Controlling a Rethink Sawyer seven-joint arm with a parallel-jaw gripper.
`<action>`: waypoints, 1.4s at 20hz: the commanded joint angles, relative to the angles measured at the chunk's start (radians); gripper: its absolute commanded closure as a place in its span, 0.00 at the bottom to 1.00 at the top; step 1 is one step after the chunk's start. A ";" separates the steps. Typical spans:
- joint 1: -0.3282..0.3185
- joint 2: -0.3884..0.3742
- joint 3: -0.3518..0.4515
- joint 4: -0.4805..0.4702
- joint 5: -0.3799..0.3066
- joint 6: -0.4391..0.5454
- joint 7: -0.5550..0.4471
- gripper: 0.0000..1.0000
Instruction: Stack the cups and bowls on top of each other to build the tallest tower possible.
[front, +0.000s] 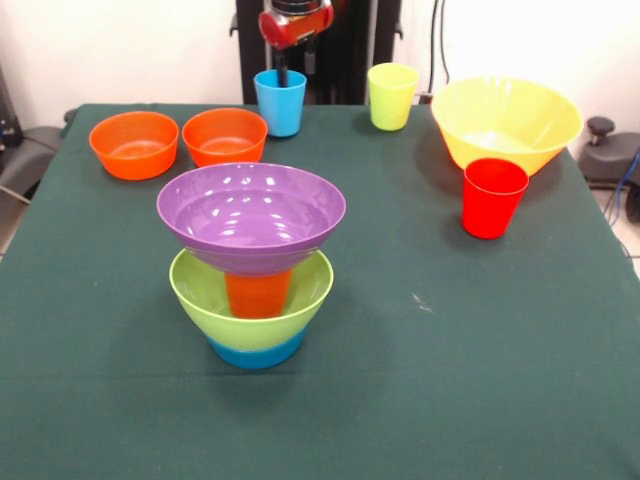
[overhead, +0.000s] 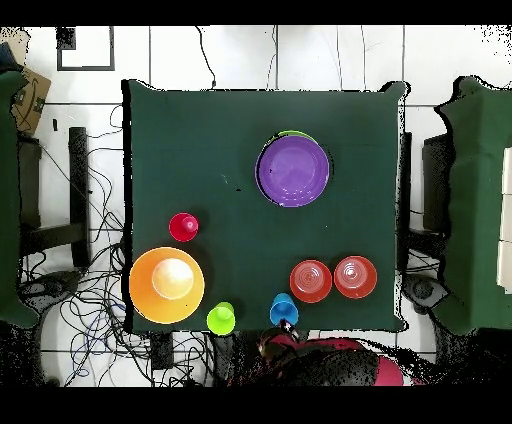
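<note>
front view: gripper (front: 283, 72) inside light blue cup (front: 280, 102)

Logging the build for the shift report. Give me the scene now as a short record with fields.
tower: purple bowl on top, upright, on an orange cup standing in the green bowl, blue bowl lowest
loose cups: blue cup, yellow-green cup, red cup
loose bowls: two orange bowls side by side, yellow bowl
hand: in the blue cup's mouth; open
table: green cloth
</note>
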 joint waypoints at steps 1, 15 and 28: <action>0.041 0.052 0.043 -0.131 -0.042 -0.081 0.135 0.00; 0.053 0.063 0.041 -0.136 -0.035 -0.086 0.128 0.00; 0.039 0.048 0.061 -0.127 -0.039 -0.059 0.119 1.00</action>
